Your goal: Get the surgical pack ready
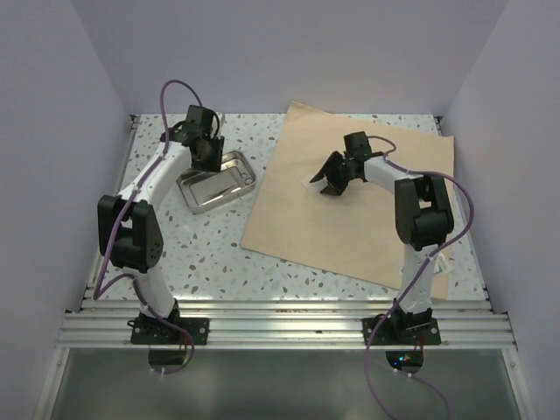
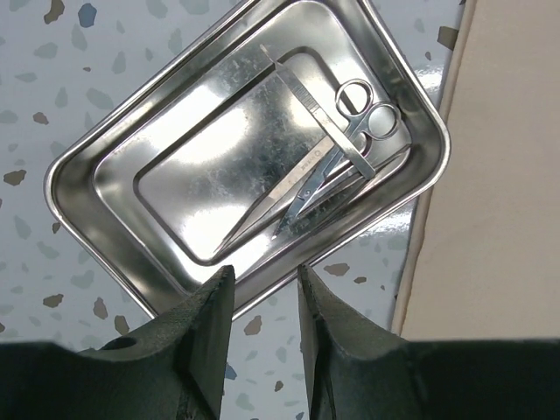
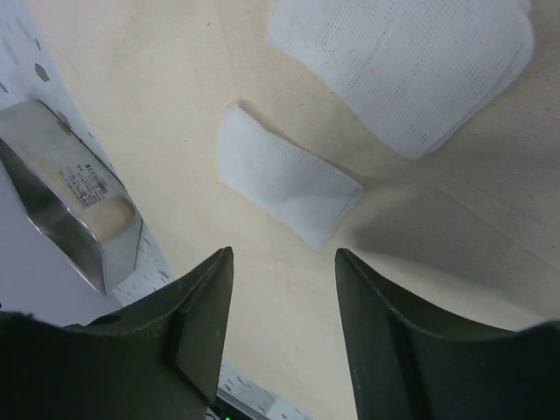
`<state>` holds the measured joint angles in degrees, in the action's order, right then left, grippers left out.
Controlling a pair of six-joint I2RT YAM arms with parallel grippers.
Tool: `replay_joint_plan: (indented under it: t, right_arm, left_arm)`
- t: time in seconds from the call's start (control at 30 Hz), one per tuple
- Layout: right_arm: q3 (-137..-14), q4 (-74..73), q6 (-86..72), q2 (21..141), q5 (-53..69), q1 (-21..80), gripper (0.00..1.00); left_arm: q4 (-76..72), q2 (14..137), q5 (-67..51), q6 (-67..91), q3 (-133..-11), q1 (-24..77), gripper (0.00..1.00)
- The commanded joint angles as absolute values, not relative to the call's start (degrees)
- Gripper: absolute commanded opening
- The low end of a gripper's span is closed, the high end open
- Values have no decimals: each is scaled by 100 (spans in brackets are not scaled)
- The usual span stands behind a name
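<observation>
The tan wrap sheet point(image 1: 350, 206) lies flat on the table, right of centre. The shiny metal tray point(image 1: 198, 194) stands left of it and holds scissors point(image 2: 350, 144) and forceps point(image 2: 289, 175). My left gripper point(image 1: 207, 156) hovers over the tray; in the left wrist view it point(image 2: 262, 284) is open and empty, its fingers either side of the tray's near rim point(image 2: 289, 280). My right gripper point(image 1: 331, 185) is over the sheet, open and empty point(image 3: 284, 262). A small folded gauze square point(image 3: 284, 185) lies just ahead of it, and a larger gauze square point(image 3: 407, 61) lies beyond.
The speckled tabletop point(image 1: 210, 245) is walled at the back and both sides. An aluminium rail point(image 1: 280, 328) runs along the near edge by the arm bases. The sheet's edge point(image 2: 499, 175) lies close to the tray's right side.
</observation>
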<state>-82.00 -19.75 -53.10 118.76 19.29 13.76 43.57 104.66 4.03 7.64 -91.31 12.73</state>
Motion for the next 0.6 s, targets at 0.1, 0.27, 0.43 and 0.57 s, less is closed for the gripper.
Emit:
replay_joint_plan:
  t: [0.1,0.27,0.43,0.57]
  right_arm:
    - [-8139,-1828,-5238,11496,1652,1222,52]
    - [-8174,-1784,-5291,11724,1626,1222,50]
    - [-8147,-1802,-5273,11847,1564,1222,48]
    - [-8112,-1775,-5291,11962,1547,1222,48]
  left_arm:
    - [4219,10160,-210,1177,-8991,1257,39]
    - [4122,10055,-457,1248,-8877,1266,39]
    - [4104,10063,-606,1274,-8886,1266,39]
    - [4087,10081,-659,1283,-8912,1266,39]
